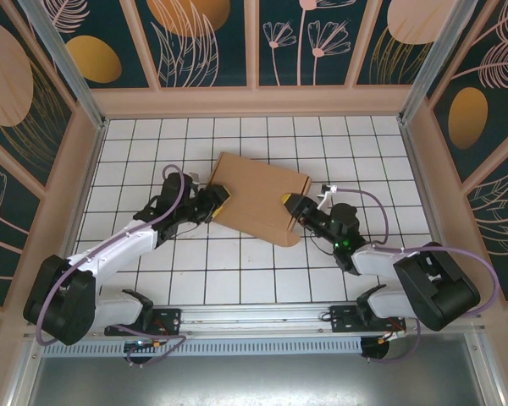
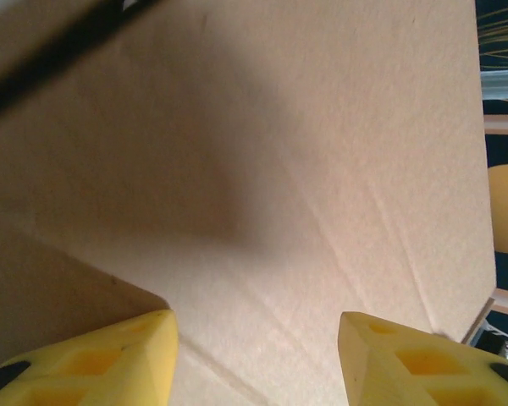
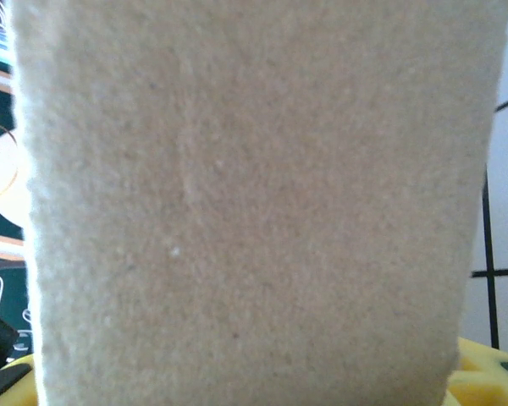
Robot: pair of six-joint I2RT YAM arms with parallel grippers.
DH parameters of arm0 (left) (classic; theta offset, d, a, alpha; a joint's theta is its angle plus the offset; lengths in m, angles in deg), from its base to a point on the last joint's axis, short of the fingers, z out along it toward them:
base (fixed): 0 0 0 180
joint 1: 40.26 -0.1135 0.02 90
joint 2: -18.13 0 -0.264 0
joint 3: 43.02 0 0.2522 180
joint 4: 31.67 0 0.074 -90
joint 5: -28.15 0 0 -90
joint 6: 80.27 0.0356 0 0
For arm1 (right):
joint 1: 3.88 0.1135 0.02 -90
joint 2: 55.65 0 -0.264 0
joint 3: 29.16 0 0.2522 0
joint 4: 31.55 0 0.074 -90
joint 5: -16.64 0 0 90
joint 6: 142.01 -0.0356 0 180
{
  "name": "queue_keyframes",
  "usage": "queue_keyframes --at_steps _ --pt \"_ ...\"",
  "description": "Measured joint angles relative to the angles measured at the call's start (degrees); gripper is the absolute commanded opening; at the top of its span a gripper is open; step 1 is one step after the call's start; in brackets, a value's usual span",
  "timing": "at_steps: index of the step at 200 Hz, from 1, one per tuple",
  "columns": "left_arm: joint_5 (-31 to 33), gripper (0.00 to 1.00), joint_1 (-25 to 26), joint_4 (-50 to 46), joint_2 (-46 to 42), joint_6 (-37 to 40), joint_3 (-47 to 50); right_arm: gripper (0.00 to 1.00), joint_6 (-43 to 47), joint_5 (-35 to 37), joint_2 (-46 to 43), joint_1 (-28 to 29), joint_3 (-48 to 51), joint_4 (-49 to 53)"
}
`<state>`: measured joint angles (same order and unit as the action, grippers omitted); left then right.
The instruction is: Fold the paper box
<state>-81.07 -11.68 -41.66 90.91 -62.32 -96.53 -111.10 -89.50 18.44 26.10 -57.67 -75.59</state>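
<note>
Seeing paper box [image 1: 256, 196] lying skewed mid-tabletop [image 1: 237, 279], looking mostly folded into a shallow closed shape. Reading left jaws as apart, sitting at its left edge, clamping nothing. Finding right jaws at the right edge with cardboard across them; not managing to tell if clamped. Judging rounded flap [image 1: 289, 238] as left to tuck, then squaring up

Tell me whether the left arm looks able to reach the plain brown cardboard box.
Probably yes: the left hand sits open at the left edge of the plain brown cardboard box, nothing between them.
</note>
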Motion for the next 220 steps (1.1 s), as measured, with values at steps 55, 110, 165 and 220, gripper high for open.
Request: queue_keyframes --at_steps 55,110,165,220 --pt "0.2 0.56 1.9 0.0 1.2 -3.5 -2.6 0.51 -1.3 3.1 -1.4 0.1 0.0 -0.8" --pt "0.2 0.59 2.2 0.0 1.0 -4.2 -2.9 0.50 -1.3 4.8 -2.8 0.5 0.4 -0.8" --pt "0.5 0.61 2.4 0.3 0.7 -4.5 -2.9 0.49 -2.5 5.2 -2.3 0.5 0.4 -2.3" --pt "6.1 0.62 3.6 0.7 -2.4 -1.7 -2.9 0.47 -12.5 3.6 4.1 0.3 0.4 -10.4"
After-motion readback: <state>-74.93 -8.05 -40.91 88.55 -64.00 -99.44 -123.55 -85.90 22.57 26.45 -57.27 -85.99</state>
